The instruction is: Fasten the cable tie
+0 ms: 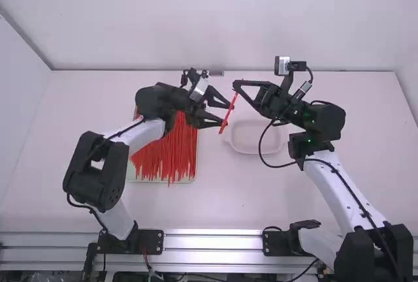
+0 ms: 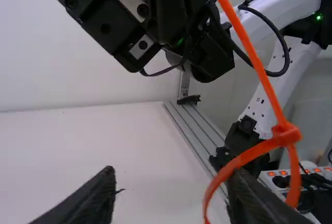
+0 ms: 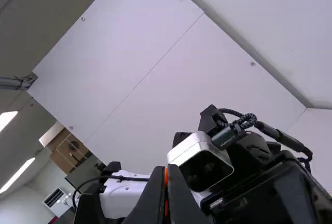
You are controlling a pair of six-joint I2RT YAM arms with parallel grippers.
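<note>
**Desk:** Who has the cable tie [image 2: 260, 73]?

**Photographer:** The right gripper [image 1: 236, 94]. Its fingers are clenched on one end of the orange strap. The strap hangs in the air above the middle of the white table [image 1: 78, 99] and slants down to the left gripper [image 1: 220, 113].

**Desk:** And the left one?

**Photographer:** Its fingers are released and spread wide, one on either side of the strap's lower part. In the left wrist view the strap comes down to its head [image 2: 286, 133], and a short tail hangs below. From the head a loop [image 2: 228, 175] curls round in front of one finger [image 2: 254, 203]. Whether loop and finger touch, I cannot tell.

**Desk:** Any containers?

**Photographer:** Two. A flat tray [image 1: 186, 179] under the left arm carries a thick pile of red ties [image 1: 166, 151], laid lengthwise and reaching the tray's near edge. A shallow white dish [image 1: 251, 150] with rounded corners sits on the table to the tray's right, close by, beneath the right arm's wrist. In the high view the held tie's lower end shows just beside the dish's left rim, up in the air and not inside the dish.
</note>
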